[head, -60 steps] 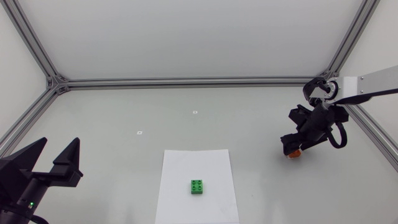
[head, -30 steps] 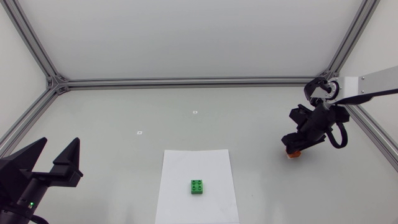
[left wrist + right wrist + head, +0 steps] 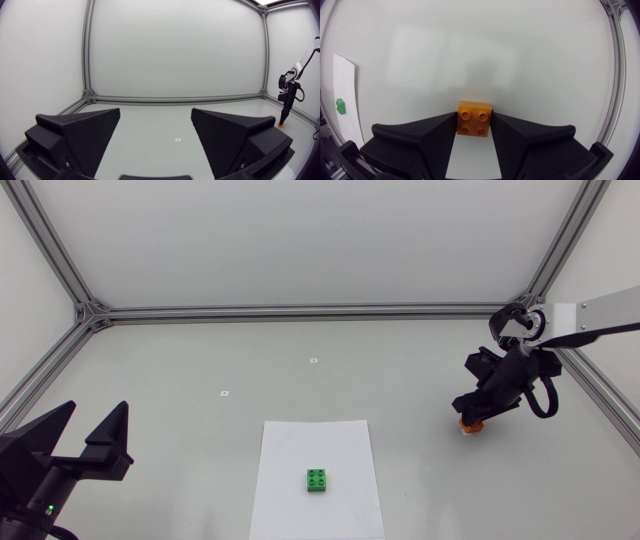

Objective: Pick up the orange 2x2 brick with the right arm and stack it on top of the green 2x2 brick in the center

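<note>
The right pincer [image 3: 474,416] is clamped on the orange brick [image 3: 473,118], low over the tabletop's [image 3: 400,370] right side. The green brick [image 3: 319,480] sits on white paper [image 3: 330,442] at centre, well apart, toward my left. The left pincer [image 3: 97,412] gapes, empty.

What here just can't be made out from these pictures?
- Head view: orange brick mostly hidden under the right gripper; only a sliver shows.
- Right wrist view: green brick too small to show its studs.
- Left wrist view: left gripper blocks the near table, so the green brick is unseen.
- No view shows whether the orange brick rests on the table.
</note>
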You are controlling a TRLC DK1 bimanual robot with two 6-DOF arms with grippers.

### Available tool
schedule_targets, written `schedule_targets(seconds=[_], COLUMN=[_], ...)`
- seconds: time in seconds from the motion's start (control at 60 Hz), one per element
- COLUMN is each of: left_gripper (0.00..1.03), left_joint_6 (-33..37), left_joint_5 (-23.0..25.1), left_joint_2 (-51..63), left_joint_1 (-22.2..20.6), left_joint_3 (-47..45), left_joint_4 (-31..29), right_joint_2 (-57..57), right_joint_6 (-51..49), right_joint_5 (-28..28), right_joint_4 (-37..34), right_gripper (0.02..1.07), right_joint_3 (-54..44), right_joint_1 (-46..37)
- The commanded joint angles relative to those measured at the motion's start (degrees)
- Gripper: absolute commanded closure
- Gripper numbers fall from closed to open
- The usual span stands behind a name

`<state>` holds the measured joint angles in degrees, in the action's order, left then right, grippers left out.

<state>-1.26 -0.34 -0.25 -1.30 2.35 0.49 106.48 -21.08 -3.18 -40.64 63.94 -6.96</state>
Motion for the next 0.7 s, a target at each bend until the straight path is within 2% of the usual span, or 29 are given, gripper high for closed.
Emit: schedule_targets(seconds=[0.0, 0.4, 0.683], left_gripper=[0.04, 0.04, 0.04], left_joint_6=[0.7, 0.7, 0.7], left_joint_5=[0.3, 0.3, 0.3], left_joint_2=[-0.5, -0.5, -0.5], left_joint_1=[0.2, 0.2, 0.2], left_joint_3=[-2.3, -2.3, -2.3], left_joint_4=[-0.8, -0.8, -0.8], right_joint_2=[0.5, -3.9, -10.3], right_joint_6=[-1.2, -3.9, -6.0], right_joint_5=[-0.2, -0.6, -2.6], right_joint_4=[0.1, -1.6, -5.6], right_gripper=[0.65, 0.71, 0.82], right_joint_3=[-1.4, -2.7, -2.6], right_joint_1=[-0.4, -0.3, 1.3])
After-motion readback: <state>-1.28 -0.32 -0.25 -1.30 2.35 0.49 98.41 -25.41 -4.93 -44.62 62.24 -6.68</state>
